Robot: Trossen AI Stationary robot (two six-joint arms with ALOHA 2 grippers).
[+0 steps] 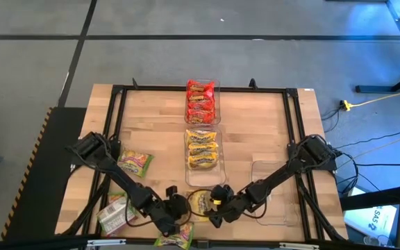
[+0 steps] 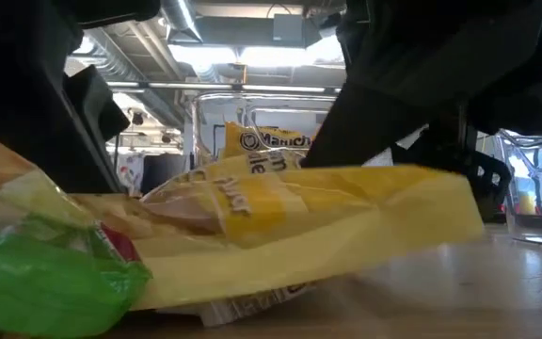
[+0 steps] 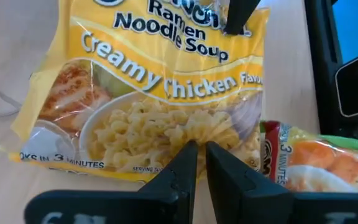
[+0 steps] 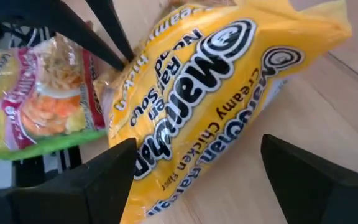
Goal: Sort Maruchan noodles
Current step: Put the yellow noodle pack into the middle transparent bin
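A yellow Maruchan packet lies near the table's near edge, between both grippers. My left gripper is at its left end, shut on it. My right gripper stands open at its right end, one finger on each side; whether they touch it, I cannot tell. In the low view the packet sits tilted, its right end off the wood. A green/pink packet lies beside it. My left gripper pinches the yellow packet between its two fingers at the noodle-bowl picture. The fingers come from the table's left, slanting down. The wrapper crinkles around the fingertips.
Two clear bins stand in the table's middle, the far one with red packets, the nearer with yellow ones. Another clear bin sits on the right. Green/pink packets lie at left and at the near edge.
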